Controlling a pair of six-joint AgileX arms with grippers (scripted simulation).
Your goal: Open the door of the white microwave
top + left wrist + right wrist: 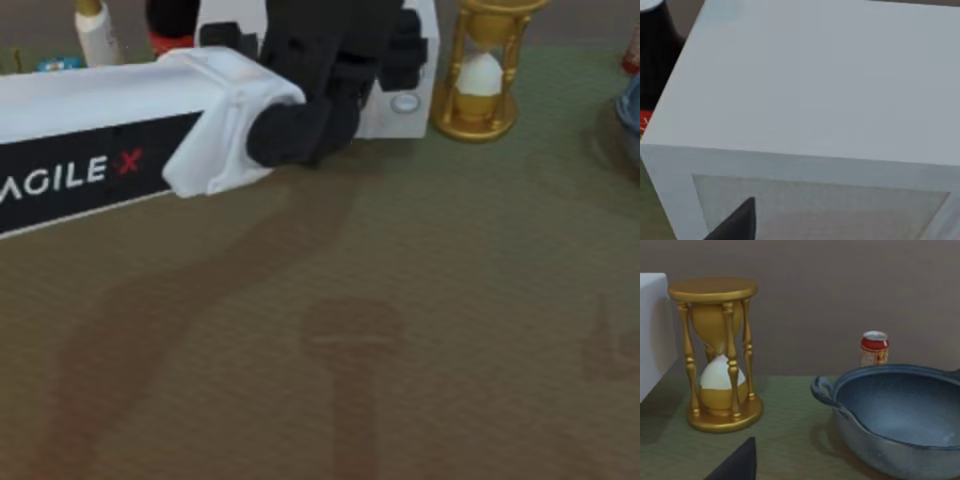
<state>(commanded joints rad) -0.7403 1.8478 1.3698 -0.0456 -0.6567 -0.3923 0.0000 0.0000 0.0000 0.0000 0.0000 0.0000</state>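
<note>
Looming over the white microwave (415,85) at the bench's (400,330) far edge, my left pincer (735,222) hovers before its door (820,210); whether the pincer is spread or closed, I cannot tell. Door looks closed. A misjudged reach could shove the box into the hourglass (482,70) beside it.

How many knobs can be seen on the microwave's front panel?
1. A round grey knob shows on the white microwave beside the left arm's black wrist, top view. Any others may be hidden under that arm.
</note>
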